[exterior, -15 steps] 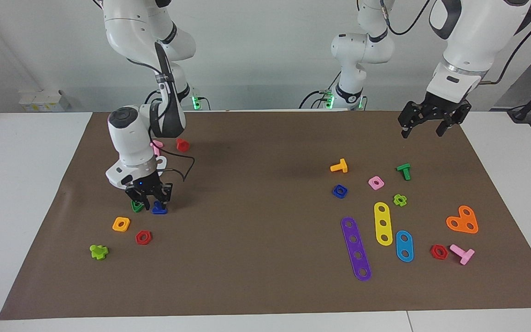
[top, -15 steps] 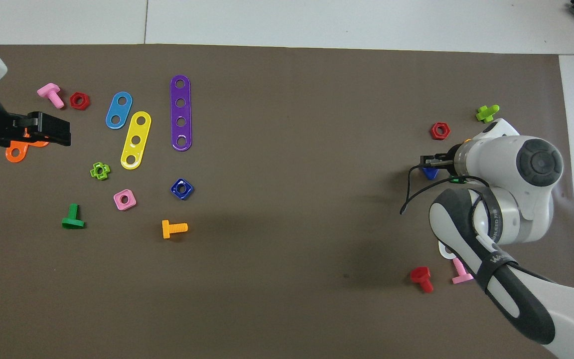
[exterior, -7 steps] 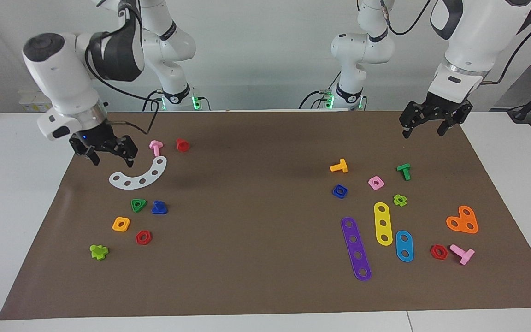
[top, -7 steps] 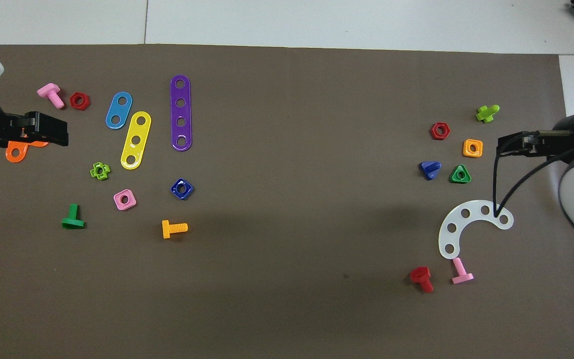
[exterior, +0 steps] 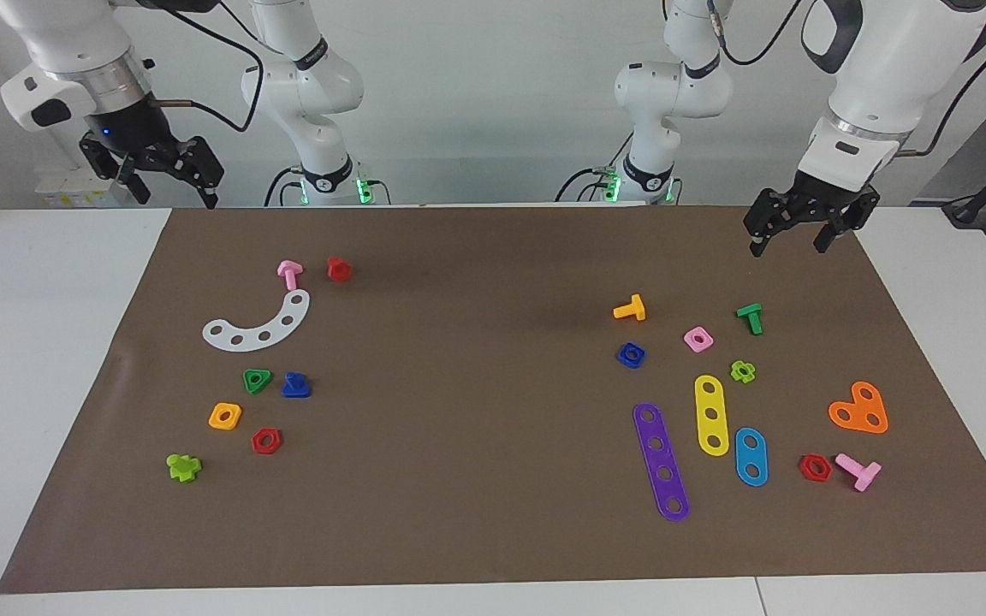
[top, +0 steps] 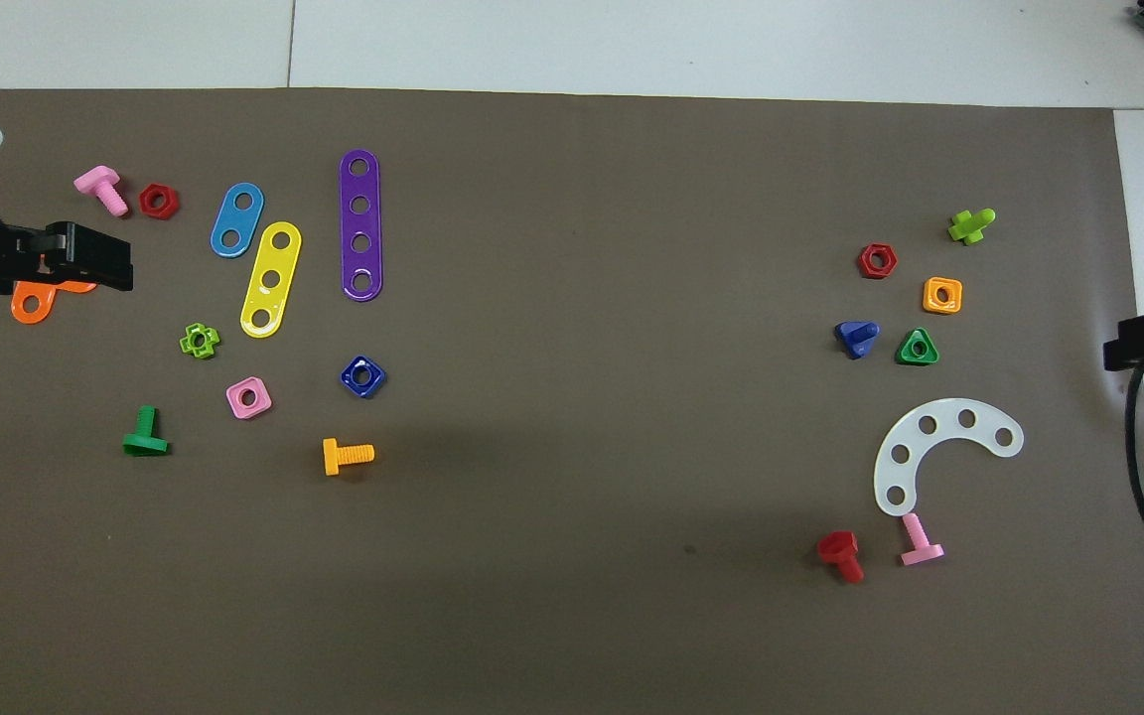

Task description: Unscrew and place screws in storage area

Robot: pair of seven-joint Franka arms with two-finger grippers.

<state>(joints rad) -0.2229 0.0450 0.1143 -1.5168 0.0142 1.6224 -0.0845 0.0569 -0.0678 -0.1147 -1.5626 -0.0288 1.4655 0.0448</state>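
The dark-blue bolt [exterior: 295,386] lies on the brown mat beside the green triangular nut [exterior: 257,380], and it also shows in the overhead view [top: 856,337]. The storage area [exterior: 246,409] is the bare mat among that nut, the orange square nut [exterior: 225,416] and the red hexagonal nut [exterior: 266,441]. My right gripper [exterior: 169,190] is open and empty, raised high over the mat's edge at the right arm's end [top: 1128,348]. My left gripper [exterior: 788,244] is open and empty, waiting in the air over the orange heart plate [top: 31,303].
A white curved plate [exterior: 258,323], a pink bolt [exterior: 289,273] and a red bolt [exterior: 339,269] lie nearer to the robots than the storage area. Toward the left arm's end lie a blue square nut [exterior: 631,354], coloured strips [exterior: 662,462] and several bolts and nuts.
My right gripper let go of the dark-blue bolt beside the green nut, then rose and swung out to the right arm's end of the table. The left arm has hardly moved.
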